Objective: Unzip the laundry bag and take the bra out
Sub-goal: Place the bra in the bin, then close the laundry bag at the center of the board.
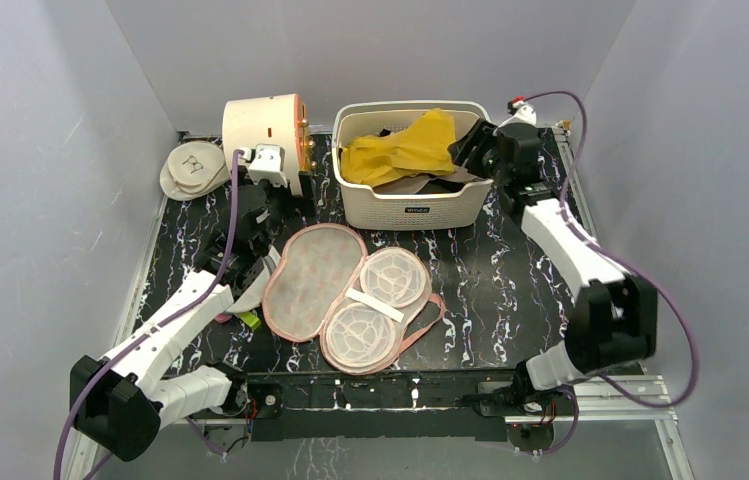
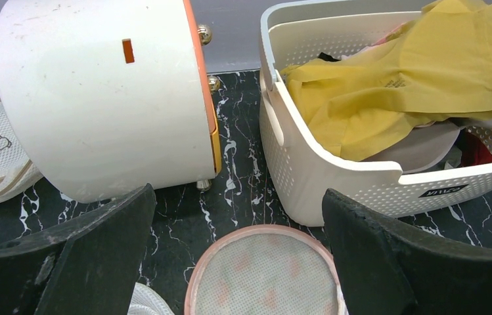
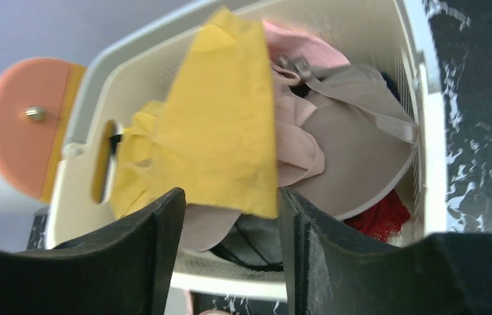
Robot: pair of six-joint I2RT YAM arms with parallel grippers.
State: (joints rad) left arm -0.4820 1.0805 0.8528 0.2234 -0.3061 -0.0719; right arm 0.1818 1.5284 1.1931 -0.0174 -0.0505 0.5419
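The laundry bag (image 1: 310, 280) lies opened flat in the middle of the table. Its pink-trimmed mesh lining faces up and two white mesh domes (image 1: 375, 305) sit on its right half. One rounded end shows in the left wrist view (image 2: 266, 275). A beige bra (image 3: 361, 164) lies in the white basket (image 1: 410, 210), partly under a yellow cloth (image 1: 400, 150). My left gripper (image 1: 288, 205) is open and empty high above the table, near the white drum. My right gripper (image 1: 470, 150) is open over the basket's right side (image 3: 230, 223), holding nothing.
A white drum with an orange lid (image 1: 265, 125) lies on its side at the back left. Round white mesh discs (image 1: 193, 168) lie beside it. Red and dark clothes (image 3: 381, 216) fill the basket's bottom. A small yellow-green item (image 1: 248, 320) lies by the left arm.
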